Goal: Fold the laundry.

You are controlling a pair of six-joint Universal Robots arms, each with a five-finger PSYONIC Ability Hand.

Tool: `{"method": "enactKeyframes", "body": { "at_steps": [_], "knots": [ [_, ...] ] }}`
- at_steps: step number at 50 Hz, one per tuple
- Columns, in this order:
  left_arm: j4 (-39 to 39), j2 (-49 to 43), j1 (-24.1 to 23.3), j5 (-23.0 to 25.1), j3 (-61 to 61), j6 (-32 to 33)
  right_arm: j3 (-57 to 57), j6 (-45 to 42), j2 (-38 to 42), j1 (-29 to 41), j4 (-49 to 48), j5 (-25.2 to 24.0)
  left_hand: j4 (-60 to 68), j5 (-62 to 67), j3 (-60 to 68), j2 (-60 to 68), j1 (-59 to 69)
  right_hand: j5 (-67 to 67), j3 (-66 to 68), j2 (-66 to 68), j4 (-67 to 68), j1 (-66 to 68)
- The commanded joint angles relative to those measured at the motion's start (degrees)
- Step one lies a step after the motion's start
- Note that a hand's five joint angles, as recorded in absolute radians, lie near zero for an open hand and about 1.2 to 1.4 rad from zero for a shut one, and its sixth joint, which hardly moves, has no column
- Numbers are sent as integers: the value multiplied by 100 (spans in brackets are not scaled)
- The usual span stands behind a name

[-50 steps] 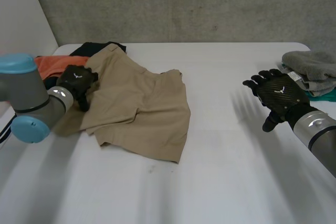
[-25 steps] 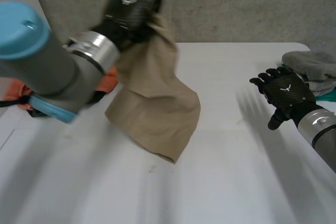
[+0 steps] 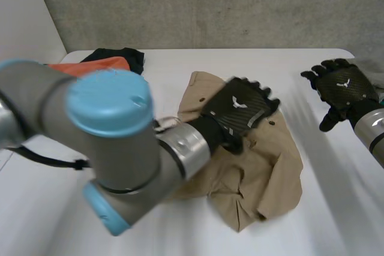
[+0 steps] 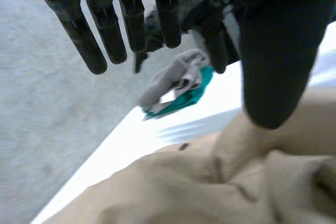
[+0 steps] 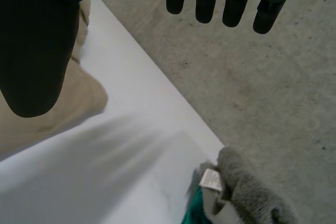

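Head view: left hand (image 3: 240, 108) spread open over crumpled tan shorts (image 3: 276, 172); right hand (image 3: 345, 87) spread, empty.

I see the shorts (image 3: 264, 166) lying crumpled on the worktop (image 3: 336, 208), a little right of its middle. My left hand (image 3: 240, 109) is over their rear part, its arm crossing the near left of the worktop. At the far left corner, well apart from the shorts, lies a heap of clothes (image 3: 102, 63). My right hand (image 3: 345, 88) hangs over the right side, apart from the shorts. A stack of folded cloths (image 5: 247, 192) sits by the right edge, before the wall (image 3: 210, 4).
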Motion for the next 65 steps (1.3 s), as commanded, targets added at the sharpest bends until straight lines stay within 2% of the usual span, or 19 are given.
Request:
{"method": "enactKeyframes", "body": {
  "at_steps": [1, 5, 11, 18, 23, 32, 34, 37, 38, 39, 41, 45, 46, 48, 49, 50, 55, 60, 65],
  "knots": [
    [-94, 920, 168, -764, -828, -17, -462, -113, -21, -19, 519, -276, 233, 265, 147, 151, 98, -279, -204, -197, -207, -285],
    [-147, 1026, -16, -1590, -1381, -184, -778, -587, 31, -141, 1090, -1128, 216, 248, 131, 134, 82, -279, -204, -197, -207, -285],
    [-120, 921, -693, -1794, -1681, -307, -1094, -1464, 548, -397, 1644, -1823, 132, 164, 47, 50, -2, -279, -204, -197, -207, -285],
    [344, 306, -1115, -1768, -1594, -290, -1797, -2362, 1453, -388, 1961, -1727, -238, -206, -323, -319, -372, -279, -204, -197, -207, -285],
    [959, -325, -1335, -1759, -1191, -228, -2290, -2407, 2026, -379, 1970, -1745, -474, -442, -559, -556, -608, -279, -204, -197, -207, -285],
    [961, -1188, -1423, -1750, -452, -219, -3011, -2354, 2870, -204, 1944, -1789, -306, -274, -391, -388, -440, -279, -204, -197, -207, -285],
    [934, -1302, -1467, -1750, -381, -184, -3133, -2354, 3036, -64, 1944, -1815, -5, 28, -90, -86, -139, -279, -204, -197, -207, -285],
    [847, -1408, -1502, -1794, -302, -105, -3230, -2345, 3203, 69, 1935, -1815, 1371, 1403, 1286, 1290, 1237, -279, -204, -197, -207, -285],
    [820, -1408, -1502, -1811, -293, -79, -3240, -2345, 3230, 95, 1935, -1824, 2059, 2091, 1974, 1978, 1925, -279, -204, -197, -207, -285],
    [811, -1356, -1493, -1855, -284, -61, -3240, -2337, 3248, 122, 1943, -1824, 3881, 3914, 3796, 3800, 3747, -279, -204, -197, -207, -285],
    [820, -1329, -1484, -1864, -284, -61, -3257, -2249, 3301, 236, 1926, -1824, 5155, 5187, 5070, 5074, 5021, -279, -204, -197, -207, -285],
    [811, -1031, -1406, -2022, -293, -70, -3353, -2074, 3485, 368, 1804, -1824, 5546, 5578, 5461, 5464, 5412, -279, -204, -197, -207, -285],
    [802, -839, -1344, -2162, -336, -70, -3380, -2030, 3520, 377, 1768, -1824, 5546, 5578, 5461, 5464, 5412, 27, 102, 109, 99, 21],
    [802, -671, -1274, -2321, -372, -70, -3450, -1950, 3582, 403, 1689, -1815, 5546, 5578, 5461, 5464, 5412, 2023, 2097, 2105, 2094, 2016],
    [794, -583, -1247, -2408, -381, -70, -3555, -1863, 3617, 421, 1610, -1806, 5546, 5578, 5461, 5464, 5412, 5215, 5290, 5297, 5286, 5208],
    [785, -399, -1204, -2549, -433, -61, -3600, -1810, 3609, 430, 1557, -1798, 5546, 5578, 5461, 5464, 5412, 6706, 6781, 6788, 6778, 6700],
    [785, 217, -1010, -2787, -670, -61, -3609, -1152, 3407, 430, 1197, -1780, 5546, 5578, 5461, 5464, 5412, 6721, 6796, 6803, 6793, 6715],
    [794, 911, -685, -2787, -803, -44, -3364, 226, 2119, 360, 907, -1754, 5546, 5578, 5461, 5464, 5412, 6721, 6796, 6803, 6793, 6715],
    [829, 1771, -334, -2770, -706, -44, -3257, 958, 1140, 149, 932, -1701, 5546, 5578, 5461, 5464, 5412, 6721, 6796, 6803, 6793, 6715]
  ]
}}
